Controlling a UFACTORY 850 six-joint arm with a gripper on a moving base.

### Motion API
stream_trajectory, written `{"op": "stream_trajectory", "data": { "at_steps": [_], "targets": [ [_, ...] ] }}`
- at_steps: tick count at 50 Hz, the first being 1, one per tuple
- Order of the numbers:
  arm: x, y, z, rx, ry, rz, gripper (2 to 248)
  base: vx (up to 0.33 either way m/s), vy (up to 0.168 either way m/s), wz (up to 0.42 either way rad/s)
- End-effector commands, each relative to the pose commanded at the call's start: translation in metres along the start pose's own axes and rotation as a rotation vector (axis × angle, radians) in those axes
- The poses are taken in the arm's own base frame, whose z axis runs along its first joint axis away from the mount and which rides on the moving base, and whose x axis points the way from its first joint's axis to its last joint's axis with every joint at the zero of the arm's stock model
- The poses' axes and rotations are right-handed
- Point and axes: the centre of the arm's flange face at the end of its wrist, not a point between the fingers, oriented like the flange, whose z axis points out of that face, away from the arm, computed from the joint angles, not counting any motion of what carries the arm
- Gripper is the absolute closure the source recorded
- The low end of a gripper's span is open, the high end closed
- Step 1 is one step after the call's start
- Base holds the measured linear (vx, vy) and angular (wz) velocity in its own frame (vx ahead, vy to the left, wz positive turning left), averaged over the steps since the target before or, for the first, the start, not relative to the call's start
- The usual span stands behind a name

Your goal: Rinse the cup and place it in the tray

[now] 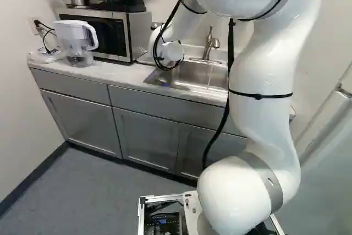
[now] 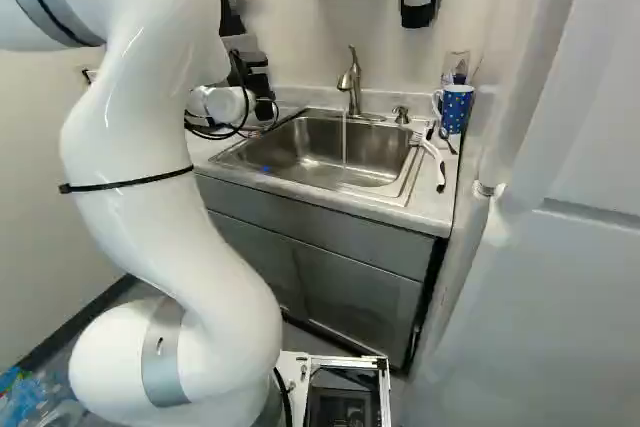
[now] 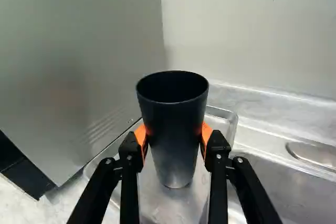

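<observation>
Black cup [image 3: 176,135] stands upright between the orange pads of my gripper [image 3: 175,135], which is shut on it from both sides. Beneath the cup lies a shallow metal tray [image 3: 157,205], between the microwave's side and the sink; whether the cup's base touches it I cannot tell. The base views show the wrist of my arm by the sink's microwave side, with the fingers not clearly visible. A thin stream of water runs from the faucet [image 2: 351,82] into the sink [image 2: 300,152].
The microwave [image 1: 113,34] rises close beside the tray. A water pitcher [image 1: 77,42] stands at the counter's far left in the left base view. A blue cup [image 2: 456,107] and a white-and-black brush-like tool [image 2: 432,152] are on the sink's other side, near a white door.
</observation>
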Motion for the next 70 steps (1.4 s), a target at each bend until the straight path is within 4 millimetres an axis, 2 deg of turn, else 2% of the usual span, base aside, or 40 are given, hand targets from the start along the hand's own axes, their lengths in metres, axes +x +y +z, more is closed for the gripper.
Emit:
{"op": "stream_trajectory", "data": {
  "at_steps": [16,41,42,46,47,51,52,56,57,70],
  "targets": [
    [-0.015,0.001,0.005,-0.005,0.001,-0.003,130,0.000,0.000,0.000],
    [-0.015,0.001,0.005,-0.005,0.001,-0.003,130,0.000,0.000,0.000],
    [-0.015,0.001,0.005,-0.005,0.001,-0.003,106,0.000,0.000,0.000],
    [-0.015,0.001,0.005,-0.005,0.001,-0.003,106,0.000,0.000,0.000],
    [-0.015,0.001,0.005,-0.005,0.001,-0.003,71,0.000,0.000,0.000],
    [-0.015,0.001,0.005,-0.005,0.001,-0.003,71,0.000,0.000,0.000],
    [-0.015,0.001,0.005,-0.005,0.001,-0.003,36,0.000,0.000,0.000],
    [-0.013,0.001,0.005,-0.004,0.004,-0.003,36,0.000,0.000,0.000],
    [-0.012,0.001,0.005,-0.004,0.006,-0.003,4,0.000,0.000,0.000],
    [0.001,0.000,0.001,-0.003,0.028,0.000,3,0.000,0.000,0.000]
  ]
}}
